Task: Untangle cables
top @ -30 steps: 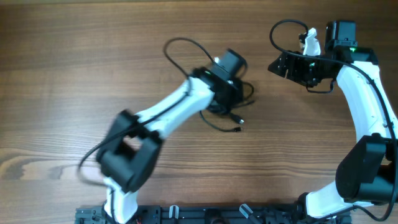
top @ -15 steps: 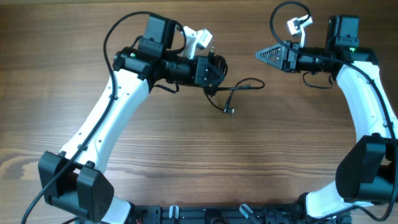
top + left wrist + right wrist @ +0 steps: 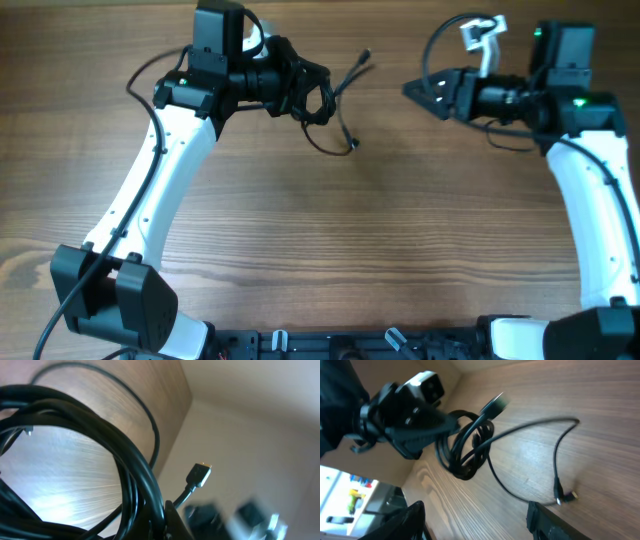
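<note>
The cables (image 3: 322,108) hang as a bunched black coil from my left gripper (image 3: 316,93), which is shut on them above the far left-centre of the table. One strand sticks up and right to a plug (image 3: 365,57); another drops to a plug (image 3: 353,146). The left wrist view shows the thick loops (image 3: 107,435) pinched at the fingertips (image 3: 172,519) and a free plug (image 3: 199,475). My right gripper (image 3: 412,91) is open, facing the coil from the right with a gap between. Its own view shows the coil (image 3: 465,452) in the left gripper (image 3: 420,425) and a loose strand (image 3: 560,460).
The wooden table (image 3: 330,250) ends at a far edge just behind the left gripper. The right arm's own thicker black wire (image 3: 440,45) loops above its wrist. The arm bases stand along the near edge (image 3: 330,345).
My left gripper has swung up and back toward the far left with the cables, lifting most of the strands off the wood. The right gripper has narrowed a little and edged left.
</note>
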`<move>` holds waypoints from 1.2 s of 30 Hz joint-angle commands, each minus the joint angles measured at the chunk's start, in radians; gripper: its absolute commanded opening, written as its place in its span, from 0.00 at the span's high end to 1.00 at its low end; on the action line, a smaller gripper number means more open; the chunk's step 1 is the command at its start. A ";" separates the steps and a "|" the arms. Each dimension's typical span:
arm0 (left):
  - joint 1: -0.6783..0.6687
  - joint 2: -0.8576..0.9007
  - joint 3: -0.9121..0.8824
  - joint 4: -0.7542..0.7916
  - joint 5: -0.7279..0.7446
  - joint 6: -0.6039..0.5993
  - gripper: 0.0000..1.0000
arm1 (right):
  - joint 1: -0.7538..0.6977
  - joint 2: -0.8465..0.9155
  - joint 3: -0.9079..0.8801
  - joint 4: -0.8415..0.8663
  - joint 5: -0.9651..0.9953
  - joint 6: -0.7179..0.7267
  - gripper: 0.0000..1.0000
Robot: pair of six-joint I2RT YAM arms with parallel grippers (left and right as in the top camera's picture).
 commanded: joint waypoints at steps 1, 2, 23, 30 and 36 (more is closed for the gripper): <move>0.005 -0.014 0.008 0.009 -0.076 -0.491 0.96 | 0.109 -0.002 0.019 0.010 0.158 0.066 0.33; 0.005 -0.014 0.008 0.008 -0.089 -0.508 0.96 | 0.140 -0.002 0.019 0.018 0.180 0.077 0.33; 0.029 -0.014 0.008 -0.220 -0.376 -0.721 0.96 | 0.511 0.124 0.018 0.143 0.634 0.408 0.49; 0.029 -0.014 0.008 -0.236 -0.389 -0.751 0.96 | 0.579 0.191 0.017 0.179 0.667 0.458 0.57; 0.029 -0.014 0.008 -0.244 -0.426 -0.773 0.96 | 0.616 0.201 0.013 0.168 0.770 0.509 0.63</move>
